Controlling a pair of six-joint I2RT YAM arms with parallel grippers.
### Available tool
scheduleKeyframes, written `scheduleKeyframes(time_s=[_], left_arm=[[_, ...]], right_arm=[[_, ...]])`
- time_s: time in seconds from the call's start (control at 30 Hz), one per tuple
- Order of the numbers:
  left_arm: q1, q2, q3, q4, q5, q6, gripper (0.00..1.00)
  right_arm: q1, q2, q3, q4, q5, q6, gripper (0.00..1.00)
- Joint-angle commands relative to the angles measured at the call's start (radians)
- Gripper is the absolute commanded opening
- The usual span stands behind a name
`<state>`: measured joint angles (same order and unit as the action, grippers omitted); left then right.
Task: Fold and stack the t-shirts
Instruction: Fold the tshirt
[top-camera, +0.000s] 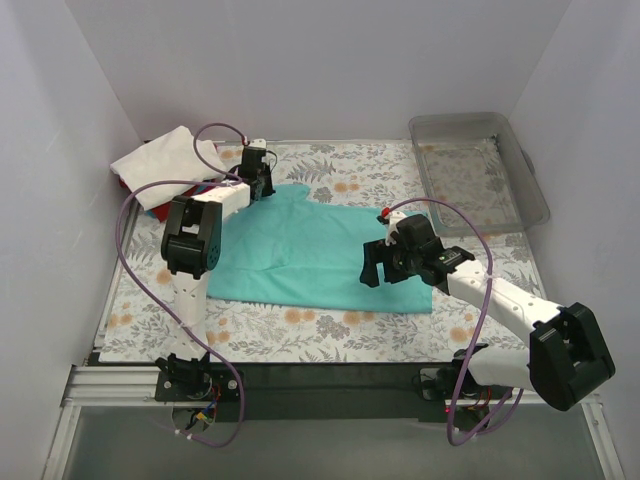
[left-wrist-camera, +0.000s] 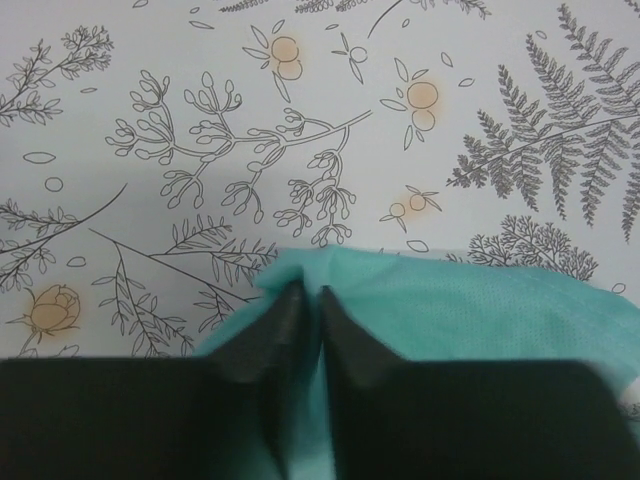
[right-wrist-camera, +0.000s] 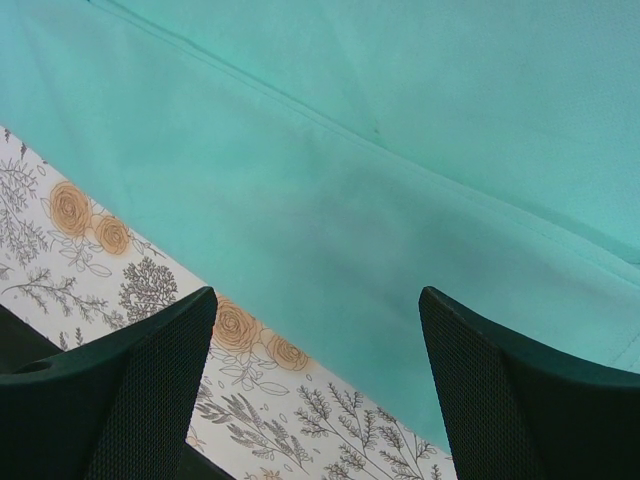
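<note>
A teal t-shirt (top-camera: 310, 250) lies spread on the flowered table cover in the middle. My left gripper (top-camera: 262, 185) is at its far left corner, shut on a fold of the teal cloth (left-wrist-camera: 420, 300), which shows pinched between the fingertips in the left wrist view. My right gripper (top-camera: 373, 265) is open and empty, hovering above the shirt's near hem (right-wrist-camera: 330, 240). A white t-shirt (top-camera: 168, 160) lies on a pile at the back left, with red (top-camera: 125, 189) and blue cloth (top-camera: 165, 212) showing under it.
A clear grey plastic tray (top-camera: 478, 165) stands at the back right. White walls close in the table on three sides. The black rail with the arm bases runs along the near edge.
</note>
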<state>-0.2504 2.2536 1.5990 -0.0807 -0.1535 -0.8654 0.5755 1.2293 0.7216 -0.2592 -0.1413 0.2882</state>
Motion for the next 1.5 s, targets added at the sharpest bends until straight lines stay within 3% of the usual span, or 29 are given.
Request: scheduleKeyframes(time_s=[0.0,0.03,0.23,0.47,0.57,0.73,0.87,1.1,1.23,1.27,1.3,1.47], left_arm=[[0.003,-0.014,0.013,0.002,0.006,0.006,0.05],[0.002,-0.015,0.006,0.005,0.009,0.003,0.00],[0.000,-0.106,-0.101,0.116,0.003,-0.032,0.00],[-0.012,-0.380,-0.601,0.548,0.014,-0.041,0.00],[-0.013,-0.469,-0.704,0.688,0.008,-0.044,0.00],[-0.018,-0.522,-0.787,0.742,-0.050,-0.034,0.00],[-0.026,-0.532,-0.797,0.759,-0.044,-0.026,0.00],[-0.041,-0.558,-0.778,0.624,0.000,-0.020,0.00],[-0.070,-0.601,-0.784,0.523,0.043,-0.064,0.53],[-0.088,-0.630,-0.803,0.513,0.043,-0.073,0.83],[-0.098,-0.646,-0.810,0.500,0.045,-0.073,0.92],[-0.118,-0.683,-0.775,0.481,0.028,-0.093,0.93]], right_arm=[[0.007,-0.013,0.005,0.021,-0.001,0.003,0.75],[0.007,-0.002,0.012,0.023,0.002,0.002,0.75],[0.009,0.068,0.094,0.052,-0.004,-0.024,0.75],[0.009,0.216,0.321,0.069,-0.049,-0.075,0.75],[0.009,0.280,0.381,0.071,-0.041,-0.096,0.75],[0.009,0.389,0.469,0.071,-0.029,-0.123,0.75],[0.009,0.487,0.578,0.106,-0.102,-0.139,0.75],[0.007,0.669,0.794,0.103,-0.149,-0.175,0.75],[0.007,0.684,0.814,0.094,-0.156,-0.175,0.75],[0.007,0.679,0.800,0.095,-0.152,-0.175,0.74],[0.007,0.662,0.788,0.094,-0.146,-0.173,0.74],[0.006,0.567,0.690,0.095,-0.074,-0.170,0.75]])
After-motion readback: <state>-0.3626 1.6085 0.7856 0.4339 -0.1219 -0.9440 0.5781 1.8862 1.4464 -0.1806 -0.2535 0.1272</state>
